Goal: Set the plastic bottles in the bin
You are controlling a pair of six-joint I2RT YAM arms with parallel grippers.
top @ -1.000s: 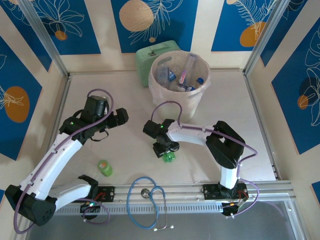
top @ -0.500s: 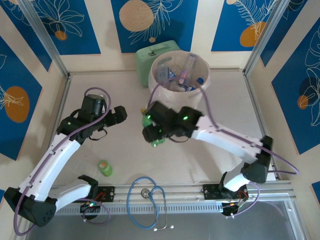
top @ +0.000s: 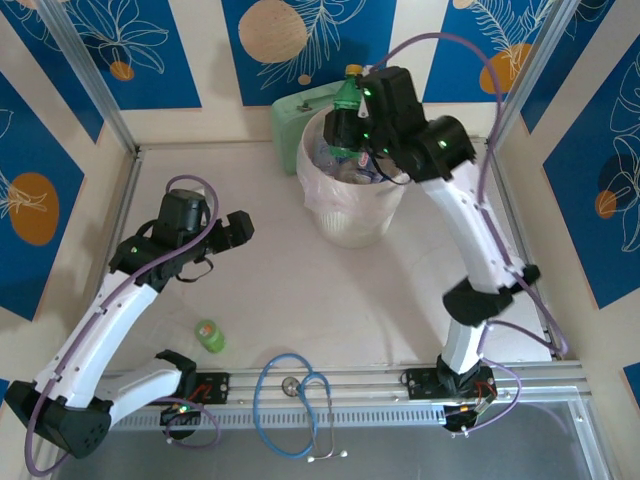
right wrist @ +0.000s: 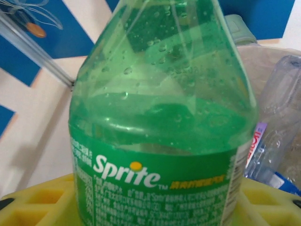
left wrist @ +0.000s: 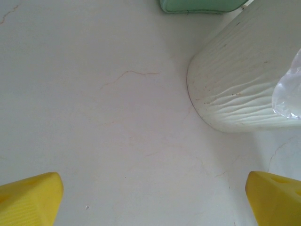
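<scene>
My right gripper is shut on a green Sprite bottle, upright above the far rim of the bin. In the right wrist view the bottle stands between the yellow fingers. Several clear bottles lie inside the bag-lined bin; some show past the held bottle. A short green can or jar lies on the table near the left arm's base. My left gripper hovers open over bare table left of the bin, nothing between its fingertips. The bin's ribbed wall is ahead of it.
A mint-green box stands behind the bin, its edge at the top of the left wrist view. A blue stethoscope lies at the near edge between the arm bases. Metal frame posts and panel walls enclose the table.
The right arm has carried the green bottle from the middle of the table up and back to above the bin. The left arm has barely moved.
</scene>
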